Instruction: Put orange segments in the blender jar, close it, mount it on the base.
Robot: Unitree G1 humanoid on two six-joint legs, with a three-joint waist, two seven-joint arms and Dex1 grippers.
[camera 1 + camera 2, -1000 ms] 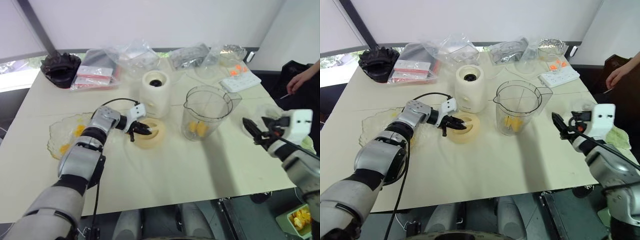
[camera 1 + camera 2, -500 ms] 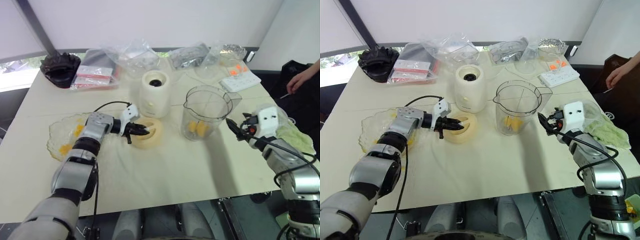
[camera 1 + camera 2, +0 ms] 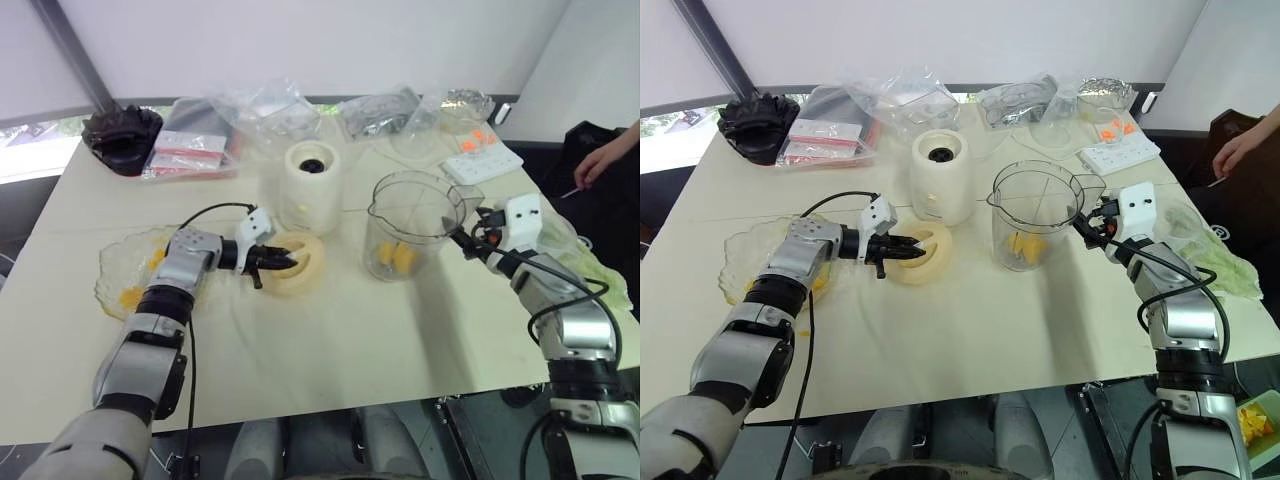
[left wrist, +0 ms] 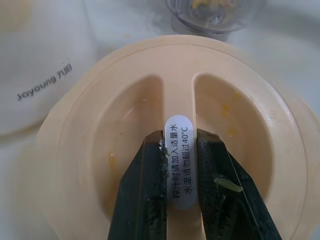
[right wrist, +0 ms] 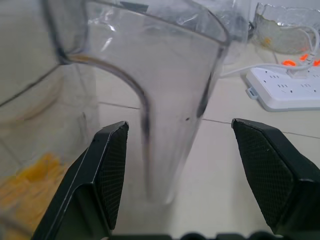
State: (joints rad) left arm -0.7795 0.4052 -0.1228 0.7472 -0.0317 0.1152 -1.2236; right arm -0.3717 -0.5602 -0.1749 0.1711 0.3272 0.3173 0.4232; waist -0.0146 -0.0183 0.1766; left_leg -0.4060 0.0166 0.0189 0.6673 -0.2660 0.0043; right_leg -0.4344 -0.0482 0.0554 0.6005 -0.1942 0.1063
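Upright open blender jar (image 3: 410,225), orange segments (image 3: 394,257) inside

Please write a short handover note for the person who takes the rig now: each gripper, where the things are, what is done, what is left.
Left gripper: shut on the centre rib of the cream lid, which it holds just off the table in front of the base.
Right gripper: open, its fingers either side of the blender jar handle, not closed on it.
Done: orange segments are in the jar. A few more lie in the glass dish at the robot's left.
Left: put the lid on the jar, then mount the jar on the base.
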